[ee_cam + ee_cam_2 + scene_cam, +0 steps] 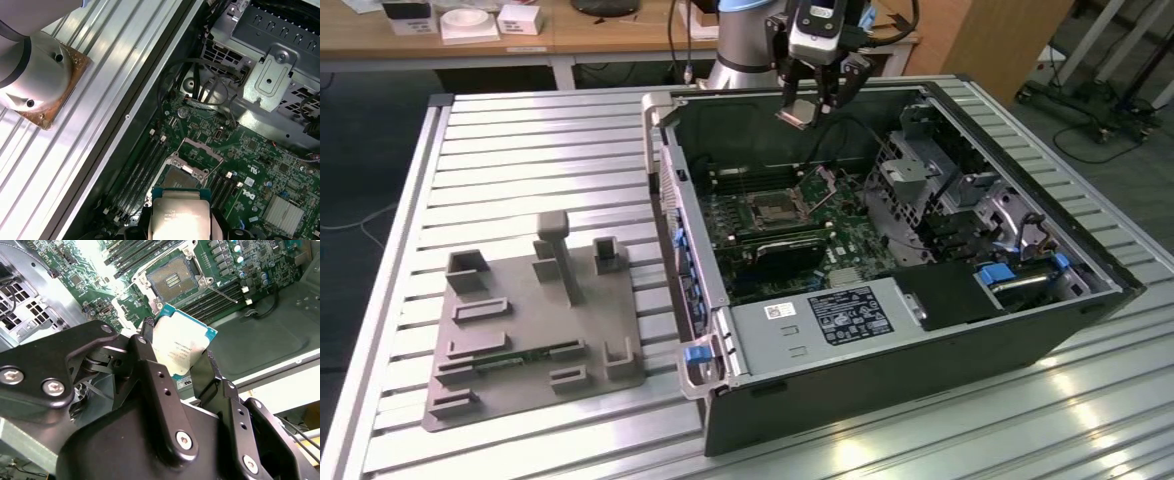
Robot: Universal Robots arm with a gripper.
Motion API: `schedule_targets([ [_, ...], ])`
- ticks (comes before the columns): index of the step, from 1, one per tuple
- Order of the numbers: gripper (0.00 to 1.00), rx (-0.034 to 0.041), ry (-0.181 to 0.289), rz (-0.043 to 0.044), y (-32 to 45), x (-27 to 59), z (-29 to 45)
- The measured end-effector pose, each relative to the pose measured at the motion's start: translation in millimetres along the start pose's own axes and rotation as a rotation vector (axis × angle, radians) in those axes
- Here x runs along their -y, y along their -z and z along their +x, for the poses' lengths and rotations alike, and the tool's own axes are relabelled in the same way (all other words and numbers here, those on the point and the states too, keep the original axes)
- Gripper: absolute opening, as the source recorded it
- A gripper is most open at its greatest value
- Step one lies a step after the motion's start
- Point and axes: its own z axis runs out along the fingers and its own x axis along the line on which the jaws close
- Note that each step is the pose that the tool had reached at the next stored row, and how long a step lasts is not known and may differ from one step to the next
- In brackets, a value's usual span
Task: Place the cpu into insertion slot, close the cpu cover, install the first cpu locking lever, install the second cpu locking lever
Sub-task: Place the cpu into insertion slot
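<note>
Second wrist view: cpu [186, 337] pinched in claw [178, 346], clear of insertion slot [171, 279].

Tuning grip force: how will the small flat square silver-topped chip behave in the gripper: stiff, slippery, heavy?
Likely stiff: the small flat square silver-topped chip looks unbent though the black gripper appears to pinch just its thin edges. Probably slip-prone: smooth metal top, little edge contact. Likely light, being so thin.
</note>
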Motion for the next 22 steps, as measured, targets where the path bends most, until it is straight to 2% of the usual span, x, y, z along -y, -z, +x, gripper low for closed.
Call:
schedule_targets([
  [7,0.54,0.0006,-0.006,-0.0001,0.0,0.6,0.3],
  [22,0.54,0.0052,-0.057,-0.0010,0.1,2.1,1.2],
])
